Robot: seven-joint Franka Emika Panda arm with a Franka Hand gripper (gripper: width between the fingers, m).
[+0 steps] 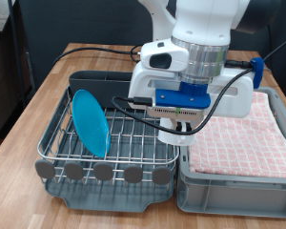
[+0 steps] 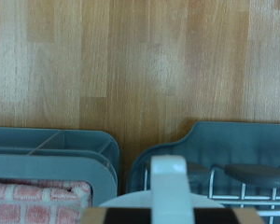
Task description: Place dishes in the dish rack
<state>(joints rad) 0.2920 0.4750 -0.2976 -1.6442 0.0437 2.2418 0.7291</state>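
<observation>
The bright-blue plate (image 1: 91, 122) stands on edge in the silver wire dish rack (image 1: 105, 153) at the exterior view's left. My gripper (image 1: 177, 120) hangs over the rack's right edge, beside the bin. It is shut on the small white cup (image 1: 177, 135), which hangs just under the hand. In the wrist view the cup (image 2: 168, 182) fills the bottom middle between the dark fingers of the gripper (image 2: 168, 217), above the gap between the rack's tray (image 2: 235, 149) and the bin. The wooden spoon is out of view.
A grey bin (image 1: 229, 181) lined with pink checked cloth (image 1: 240, 134) stands right of the rack; it also shows in the wrist view (image 2: 56, 154). Black cables trail over the wooden table (image 2: 140, 56) and the rack's back. The rack's cutlery compartment (image 1: 105, 172) runs along its back.
</observation>
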